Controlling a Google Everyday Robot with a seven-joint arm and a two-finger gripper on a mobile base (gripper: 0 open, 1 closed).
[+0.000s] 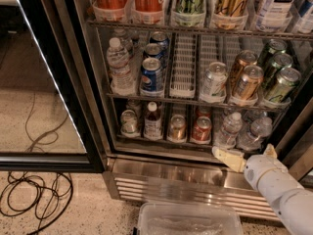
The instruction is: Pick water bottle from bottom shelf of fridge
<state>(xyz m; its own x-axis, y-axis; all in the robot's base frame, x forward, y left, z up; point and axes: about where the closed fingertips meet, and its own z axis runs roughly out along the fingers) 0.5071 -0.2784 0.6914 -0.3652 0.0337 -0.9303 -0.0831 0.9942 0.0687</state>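
Two small clear water bottles with white caps stand at the right end of the bottom shelf [161, 142] of the fridge [93, 106]: one upright [228, 130], one further right [255, 133] that leans. My gripper [242, 152] is at the lower right, just below and in front of these bottles, over the steel sill. It is open and empty. One pale finger [226, 158] points left under the upright bottle. The other finger [269, 151] shows beside the leaning bottle. Neither touches a bottle.
The bottom shelf also holds a dark bottle with a red label [153, 122] and three cans. The rack above holds a taller clear bottle [119, 65] and cans. The glass door [44, 106] stands open left. A clear plastic bin [188, 219] and cables [34, 195] lie on the floor.
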